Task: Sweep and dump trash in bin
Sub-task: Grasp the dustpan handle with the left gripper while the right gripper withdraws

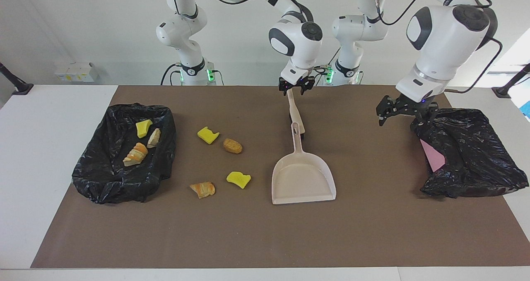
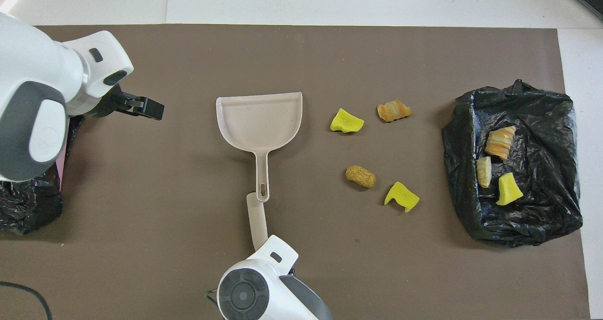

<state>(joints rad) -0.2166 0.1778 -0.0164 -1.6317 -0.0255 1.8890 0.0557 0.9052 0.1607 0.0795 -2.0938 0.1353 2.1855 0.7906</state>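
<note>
Four trash pieces (image 1: 221, 160) lie on the desk's brown mat (image 1: 372, 231) near mid-desk, beside the beige dustpan (image 1: 303, 181). We note three more (image 1: 142, 142) inside the black-lined bin (image 1: 103, 177) at the right arm's end. The right end effector (image 1: 295, 86) grips a beige brush (image 1: 296, 113) by its handle. The left end effector (image 1: 403, 111) hangs open over the mat beside a second black bag (image 1: 472, 157).

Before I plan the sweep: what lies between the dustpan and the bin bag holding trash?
Four loose trash pieces on bare mat lie between the dustpan and the bin bag, seen in both views.
</note>
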